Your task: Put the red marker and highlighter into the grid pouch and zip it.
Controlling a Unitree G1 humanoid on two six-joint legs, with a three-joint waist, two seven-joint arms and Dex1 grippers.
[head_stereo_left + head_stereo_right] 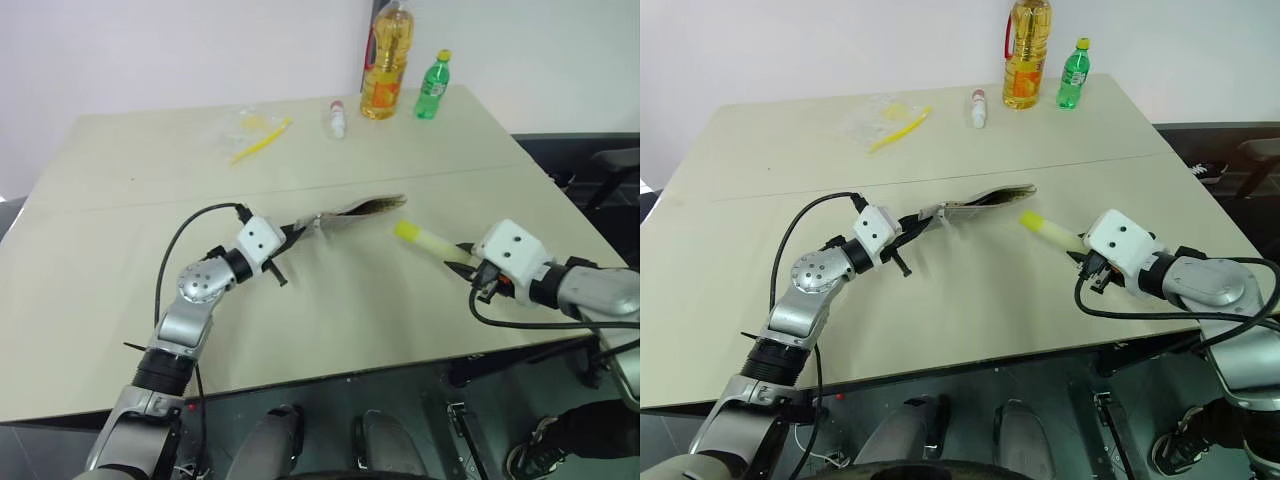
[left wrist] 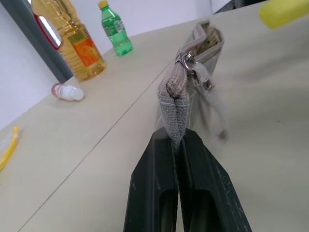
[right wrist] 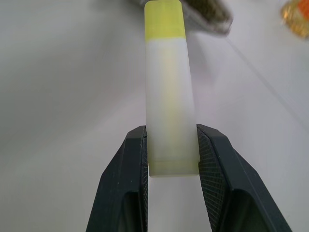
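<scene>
**Highlighter insertion: approach to the pouch mouth**

Step in hand: loading the highlighter (image 1: 424,238) into the pouch (image 1: 352,212). The red marker cannot be located in these views; whether it is already inside the pouch cannot be told.

Right gripper (image 3: 172,147): partly closed, both fingers clamped on the rear end of the highlighter. The highlighter is lifted clear of the table (image 1: 120,260), just beside the pouch's open end, not yet touching it. Its long axis runs from the gripper toward the pouch, yellow cap leading.

Left gripper (image 2: 179,145): fully closed, pinching the pouch's closed end. The pouch is held raised off the table, its long axis extending away from the gripper toward the highlighter. Its far end gapes open; the zipper pull (image 2: 186,60) sits near the gripper.

Next move, as judged: line the cap up with the mouth, push the highlighter in along the pouch's axis, then release.
</scene>
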